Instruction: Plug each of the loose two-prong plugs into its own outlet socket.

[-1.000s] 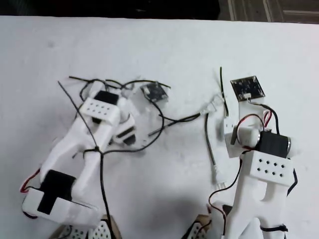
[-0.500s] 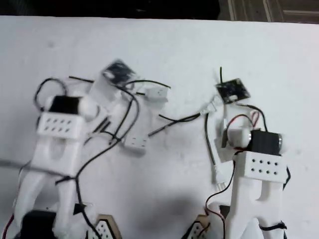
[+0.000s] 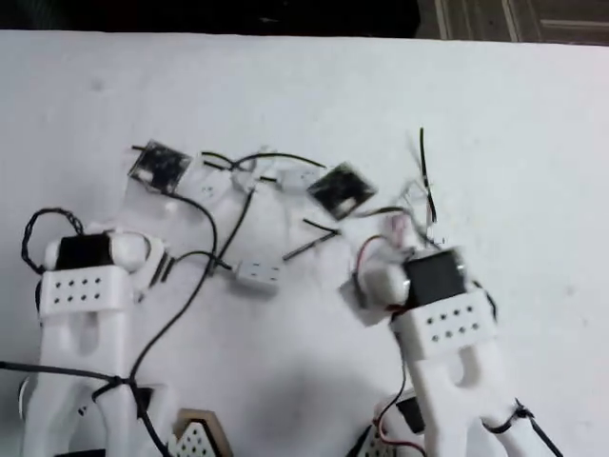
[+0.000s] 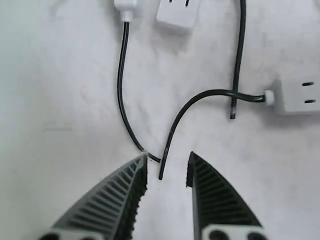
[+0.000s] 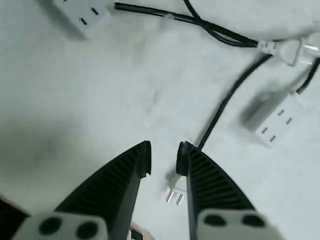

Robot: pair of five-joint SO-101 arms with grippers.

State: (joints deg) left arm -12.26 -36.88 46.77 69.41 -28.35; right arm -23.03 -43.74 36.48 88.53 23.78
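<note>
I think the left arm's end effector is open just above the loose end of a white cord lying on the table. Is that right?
Not quite: the cord is black, not white. The left wrist view shows the left end effector open just above the loose end of a black cord lying on the table.

smooth plastic socket [image 4: 176, 12], glossy cord [image 4: 121, 100], matt table [image 4: 55, 100], ribbed plastic fingers [image 4: 122, 192] on left end effector [image 4: 166, 162].
</note>
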